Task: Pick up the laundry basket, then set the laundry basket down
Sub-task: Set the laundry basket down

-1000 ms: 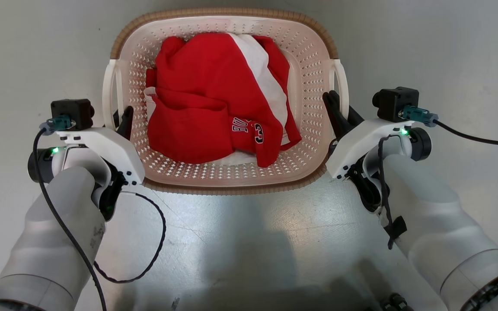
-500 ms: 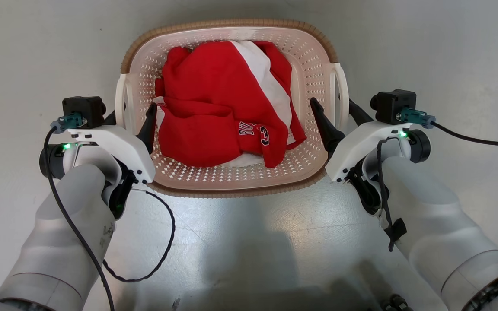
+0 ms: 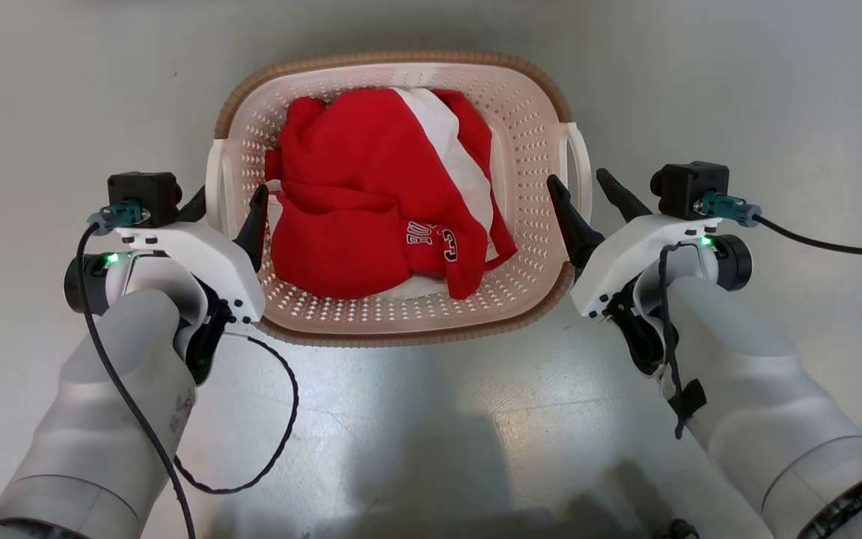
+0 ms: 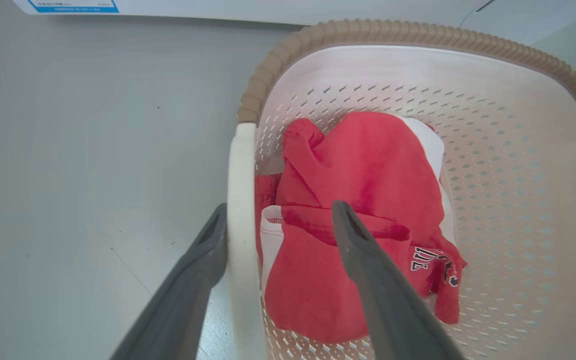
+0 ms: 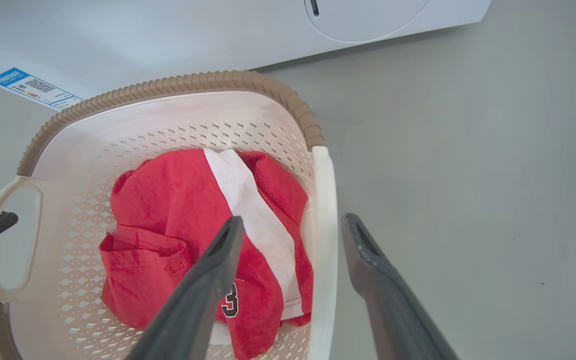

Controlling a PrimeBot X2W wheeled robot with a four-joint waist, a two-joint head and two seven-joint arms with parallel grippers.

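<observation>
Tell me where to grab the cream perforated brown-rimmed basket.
Left hand on the white left loop handle, right hand on the right loop handle, from the near end: each thin loop stands off the wall, so fingers straddle it.

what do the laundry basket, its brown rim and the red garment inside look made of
The laundry basket: likely moulded plastic, cream-white and smooth, with even rows of small holes. Its rim: brown, ribbed like weave but very regular, so probably plastic too. The red garment: soft fabric, matte, crumpled into folds, with a white stripe and printed lettering.
</observation>
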